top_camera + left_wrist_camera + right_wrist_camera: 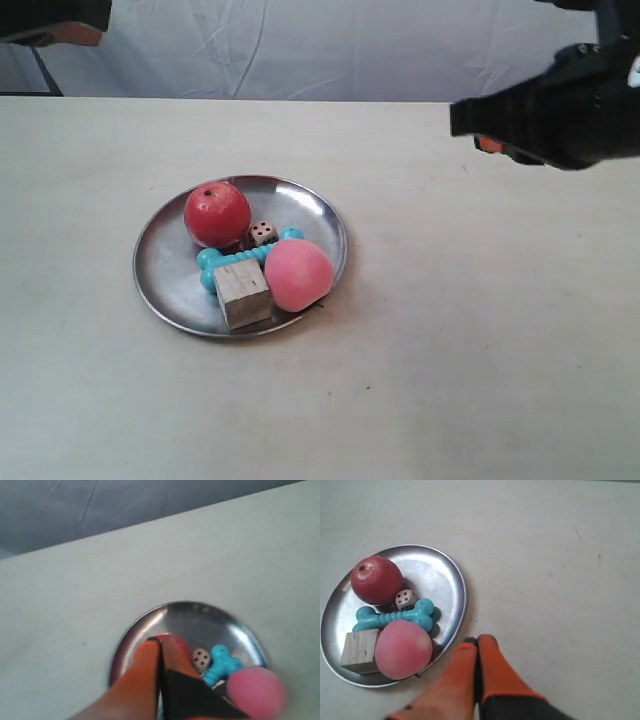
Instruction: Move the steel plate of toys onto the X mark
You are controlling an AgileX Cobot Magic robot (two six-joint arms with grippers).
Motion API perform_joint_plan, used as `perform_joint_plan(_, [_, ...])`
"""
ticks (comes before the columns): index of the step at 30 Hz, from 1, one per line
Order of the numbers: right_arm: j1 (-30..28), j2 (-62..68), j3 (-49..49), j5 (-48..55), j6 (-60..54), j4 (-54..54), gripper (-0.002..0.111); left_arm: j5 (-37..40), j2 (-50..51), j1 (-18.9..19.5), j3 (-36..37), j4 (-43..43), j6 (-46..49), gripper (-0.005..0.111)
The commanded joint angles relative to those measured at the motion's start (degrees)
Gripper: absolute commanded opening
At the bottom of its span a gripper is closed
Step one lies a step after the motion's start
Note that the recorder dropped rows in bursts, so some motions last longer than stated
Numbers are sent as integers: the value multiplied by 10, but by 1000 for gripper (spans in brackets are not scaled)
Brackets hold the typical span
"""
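The steel plate (pixel 160 270) lies left of the table's middle. It holds a red ball (pixel 216 213), a pink ball (pixel 297 275), a turquoise bone (pixel 210 262), a die (pixel 262 232) and a wooden block (pixel 241 292). A tiny dark stroke (pixel 416 675) pokes out from under the rim by the pink ball (pixel 402 649); I cannot tell whether it is the X mark. My right gripper (pixel 477 641) is shut and empty, seen beside the plate's rim (pixel 462 595). My left gripper (pixel 159 641) is shut and empty, seen over the plate (pixel 200 617), hiding most of the red ball.
The arm at the exterior view's right (pixel 560 110) hangs dark over the far right of the table. A bit of the other arm (pixel 55 25) shows at the top left corner. A pale cloth backdrop (pixel 330 45) stands behind the table's far edge.
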Motion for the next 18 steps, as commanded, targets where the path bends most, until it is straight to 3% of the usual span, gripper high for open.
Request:
perform_joint_plan(1, [-3,-101,105,-90,-2,-7,0,-146,-114,-46,168,-64,61,0])
perform_joint_plan(3, [-3,-152,153,-120,-2,-7,0,-207,-146,-50,251,-62,60,0])
perform_joint_plan(7, [-3,-193,186,-68,-2,17,0,-180,-149,-50,345,-67,58,0])
perform_joint_plan(14, [-3,-197,186,-59,-2,17,0,-149,-149,-50,356,-65,59,0])
perform_joint_plan(18, [-49,-324,186,-54,-4,0,0,-152,-149,-50,356,-65,59,0])
